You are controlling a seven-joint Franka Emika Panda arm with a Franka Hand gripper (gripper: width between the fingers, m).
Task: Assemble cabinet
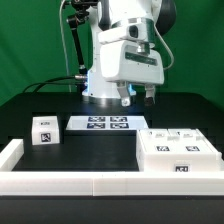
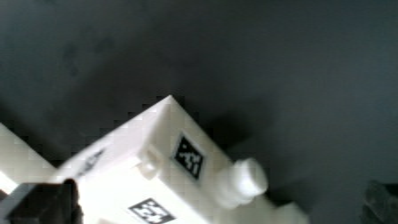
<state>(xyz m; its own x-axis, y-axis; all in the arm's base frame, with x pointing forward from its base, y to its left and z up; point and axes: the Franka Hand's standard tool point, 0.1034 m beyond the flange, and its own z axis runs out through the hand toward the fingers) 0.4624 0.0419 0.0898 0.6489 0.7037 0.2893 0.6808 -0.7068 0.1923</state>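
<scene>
The white cabinet body lies on the black table at the exterior view's right, with several tags on its top and front. A small white cube-shaped piece with a tag stands at the exterior view's left. My gripper hangs open and empty above the table, behind and a little to the left of the cabinet body. In the wrist view a corner of a white tagged part with a rounded knob lies below the gripper. Dark fingertips show at the frame edge, spread apart.
The marker board lies flat on the table in front of the robot base. A long low white border wall runs along the front and turns up the exterior view's left side. Green curtain behind.
</scene>
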